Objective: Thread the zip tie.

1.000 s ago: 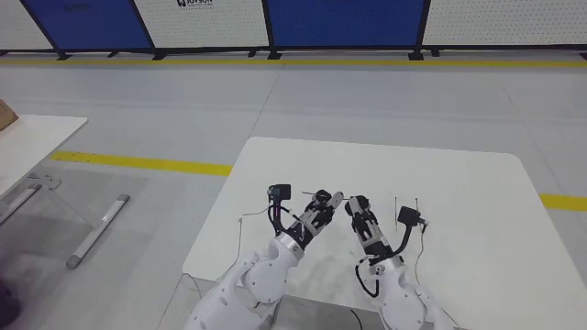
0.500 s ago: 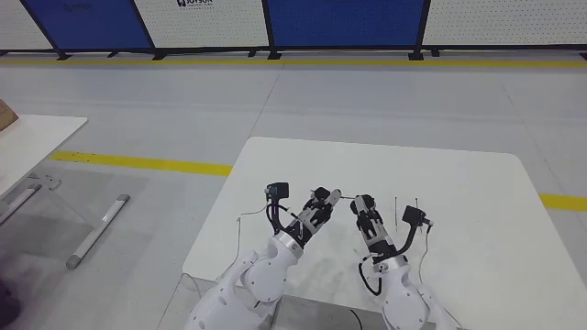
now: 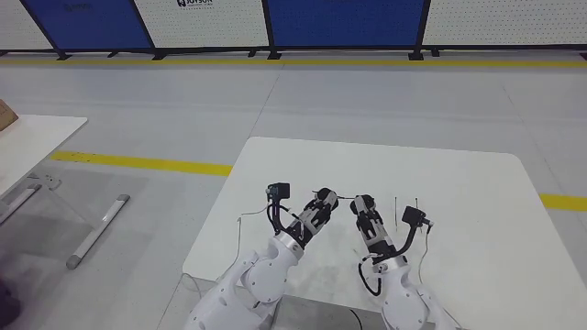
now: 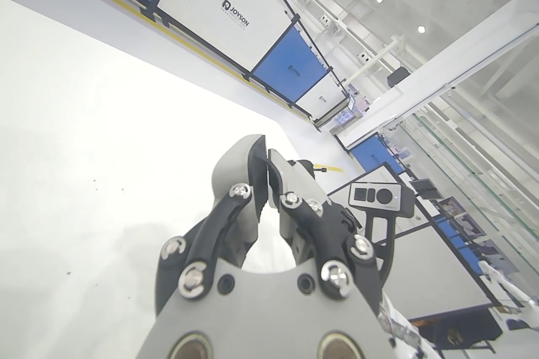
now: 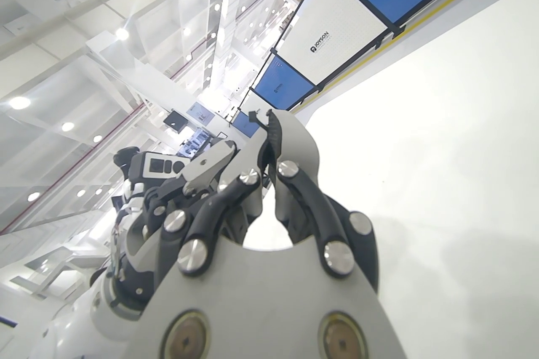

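Both my grippers hover close together over the near middle of the white table [image 3: 440, 170]. The left gripper [image 3: 326, 198] is shut, its pads pressed tight together in its own wrist view [image 4: 267, 155]. To its right, the right gripper [image 3: 359, 205] is shut on the zip tie, whose small black end [image 5: 253, 116] sticks out past the fingertips [image 5: 276, 129]. In the top view a thin strip of the zip tie [image 3: 341, 199] spans the small gap between the two grippers. Behind the left fingers, a black bit of the tie [image 4: 319, 168] also shows.
The table's left edge [image 3: 213, 215] lies close to the left arm, with grey floor and a yellow line [image 3: 138, 161] beyond. A second white table [image 3: 32, 142] stands far left. Open tabletop stretches behind and to the right of the grippers.
The two grippers have hardly moved. The left one has closed; the right one stayed shut.
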### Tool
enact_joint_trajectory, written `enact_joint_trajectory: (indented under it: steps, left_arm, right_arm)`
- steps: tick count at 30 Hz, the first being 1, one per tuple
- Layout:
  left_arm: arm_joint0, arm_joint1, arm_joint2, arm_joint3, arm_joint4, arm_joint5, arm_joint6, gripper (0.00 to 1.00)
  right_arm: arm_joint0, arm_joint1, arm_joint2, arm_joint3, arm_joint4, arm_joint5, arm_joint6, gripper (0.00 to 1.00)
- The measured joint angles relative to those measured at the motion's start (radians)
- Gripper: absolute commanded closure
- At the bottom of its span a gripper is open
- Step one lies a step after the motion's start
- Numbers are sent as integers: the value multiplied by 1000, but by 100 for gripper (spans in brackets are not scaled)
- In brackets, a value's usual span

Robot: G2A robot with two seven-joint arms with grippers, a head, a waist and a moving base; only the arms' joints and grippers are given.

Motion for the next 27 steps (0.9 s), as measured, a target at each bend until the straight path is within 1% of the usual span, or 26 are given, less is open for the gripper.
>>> enact_joint_trajectory:
  steps: [10,22,23,25,26,27]
  left_arm:
    - [0,-1,-3,-1,-24,4,7,100]
    - [-3,-3,3,3,-23,6,8,100]
    - [-4,-3,4,4,-21,7,8,89]
    - [-5,-3,8,7,-4,5,8,85]
    - [-4,-3,10,9,0,3,8,80]
    - [-3,-3,11,10,1,2,9,79]
  right_arm:
    - [0,-2,-1,-1,16,1,5,100]
    - [2,-2,-2,1,4,2,3,100]
    - [2,-2,-2,1,3,1,3,100]
    - [2,-2,-2,2,0,0,4,100]
    - [2,-2,-2,2,0,0,4,100]
    - [2,-2,-2,3,-1,0,3,100]
